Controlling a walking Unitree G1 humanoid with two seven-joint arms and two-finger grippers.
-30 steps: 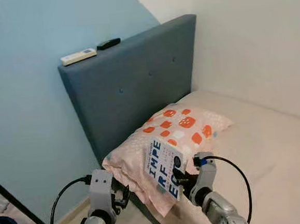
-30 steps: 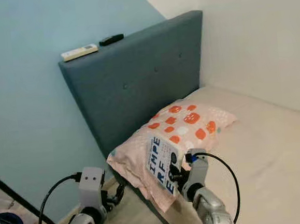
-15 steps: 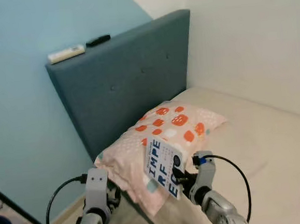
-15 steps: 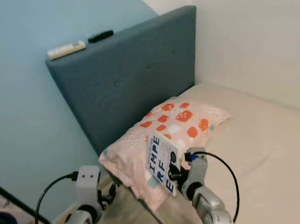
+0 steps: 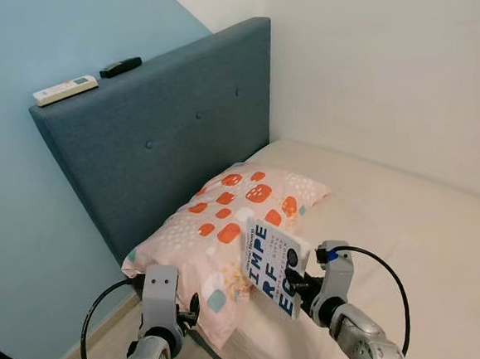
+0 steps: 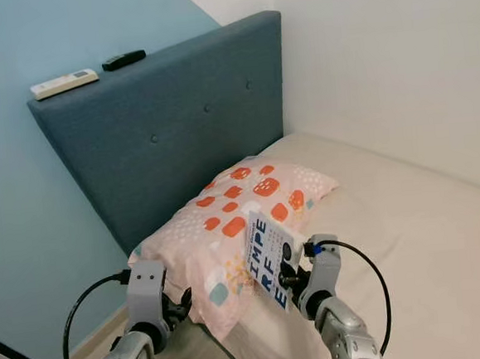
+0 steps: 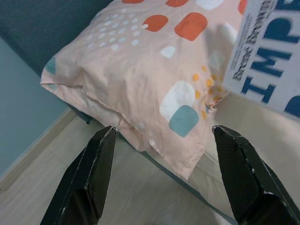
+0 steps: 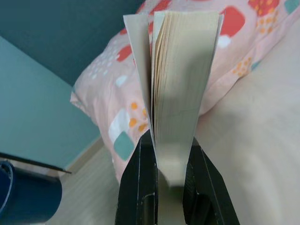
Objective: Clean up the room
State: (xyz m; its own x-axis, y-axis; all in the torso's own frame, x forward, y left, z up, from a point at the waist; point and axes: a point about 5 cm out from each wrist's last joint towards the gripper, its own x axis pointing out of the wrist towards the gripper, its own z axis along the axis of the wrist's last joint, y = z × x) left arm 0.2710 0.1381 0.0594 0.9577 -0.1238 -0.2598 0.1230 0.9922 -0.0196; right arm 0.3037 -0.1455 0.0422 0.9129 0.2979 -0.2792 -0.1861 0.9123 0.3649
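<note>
The right pincer (image 8: 166, 164) clamps a paperback book (image 5: 273, 267) by its lower edge, its two black fingers (image 8: 140, 183) pressed against either side of the page block, the covers fanning slightly apart above them. Seen from the head camera, the book stands upright and tilted, its white cover with large blue letters facing the robot, held over the near edge of the bed (image 5: 410, 224) just in front of the pillow (image 5: 218, 223). The pillow, pale pink with orange, white and teal patches, lies at the head of the bed against the blue-grey padded headboard (image 5: 162, 144), one corner hanging over the mattress edge toward the wooden floor (image 7: 56, 187). The left pincer (image 7: 161, 168) hangs low beside the bed with its fingers spread wide and nothing between them, pointed at the overhanging pillow corner, with the book's cover showing just beyond. On top of the headboard rest a white remote control (image 5: 65, 90) and, just beside it, a black remote (image 5: 120, 67). A teal wall (image 5: 26, 205) stands behind the headboard and a white wall (image 5: 381, 68) runs along the far side of the bed. A dark blue container (image 8: 28, 197) sits on the floor near the wall in the right wrist view.
</note>
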